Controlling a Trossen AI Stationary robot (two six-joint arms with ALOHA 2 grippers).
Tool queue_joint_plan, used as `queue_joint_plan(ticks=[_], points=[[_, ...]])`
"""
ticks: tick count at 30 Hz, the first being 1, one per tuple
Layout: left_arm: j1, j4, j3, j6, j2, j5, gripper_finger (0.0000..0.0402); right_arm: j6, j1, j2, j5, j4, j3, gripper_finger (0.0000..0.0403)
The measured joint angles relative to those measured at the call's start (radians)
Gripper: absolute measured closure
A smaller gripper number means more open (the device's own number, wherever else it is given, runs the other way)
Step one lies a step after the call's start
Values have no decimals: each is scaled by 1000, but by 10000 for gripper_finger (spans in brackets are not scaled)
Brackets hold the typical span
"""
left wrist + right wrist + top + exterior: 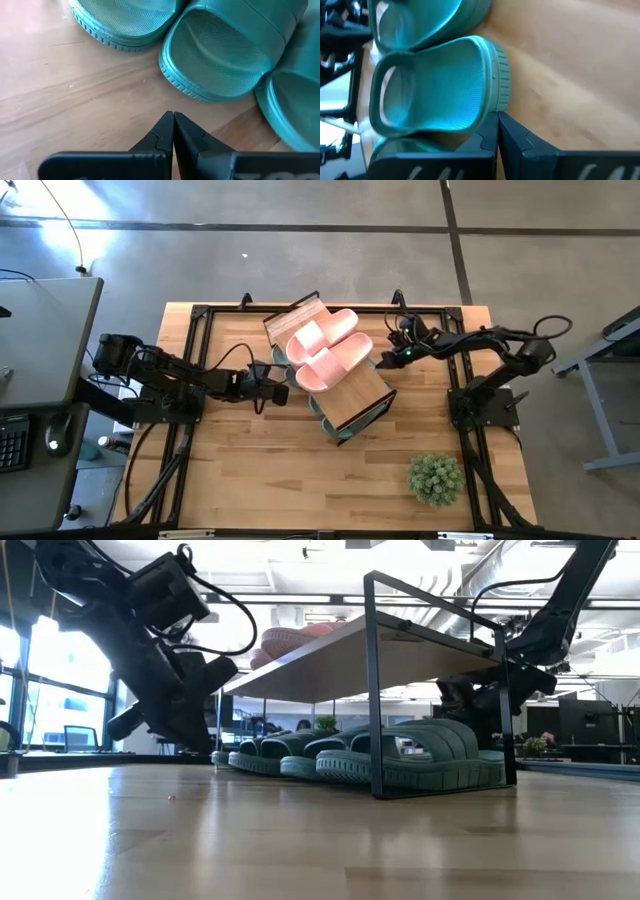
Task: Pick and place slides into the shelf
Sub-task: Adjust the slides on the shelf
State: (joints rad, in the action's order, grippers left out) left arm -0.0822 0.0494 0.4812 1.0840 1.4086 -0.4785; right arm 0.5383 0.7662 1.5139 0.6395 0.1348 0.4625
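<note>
High view: the table [250, 480] carries the shelf [355, 395] near its far edge, two pink slides [328, 350] on top, green slides [420, 755] tucked beneath. Left gripper [283, 393] and right gripper [382, 362] flank it, jaws pressed together, empty. Looks like final nudging; next calls for gently squaring the green heels.

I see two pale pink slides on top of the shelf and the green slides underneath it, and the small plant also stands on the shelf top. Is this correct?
Not quite. The pale pink slides lie on the shelf top and the green slides sit underneath, but the small plant stands on the table, apart from the shelf, near the right arm's side. The high view shows this.
</note>
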Motion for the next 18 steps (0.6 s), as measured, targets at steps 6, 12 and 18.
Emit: queue_joint_plan(ticks=[6,12,18], points=[[0,0,0,0,0,-5,402,-7,-50,0,2,-10,0,403],[0,0,0,-3,0,-5,401,-15,-21,0,-10,-16,0,403],[11,0,0,-5,0,-12,401,-18,29,-6,-8,-16,0,403]])
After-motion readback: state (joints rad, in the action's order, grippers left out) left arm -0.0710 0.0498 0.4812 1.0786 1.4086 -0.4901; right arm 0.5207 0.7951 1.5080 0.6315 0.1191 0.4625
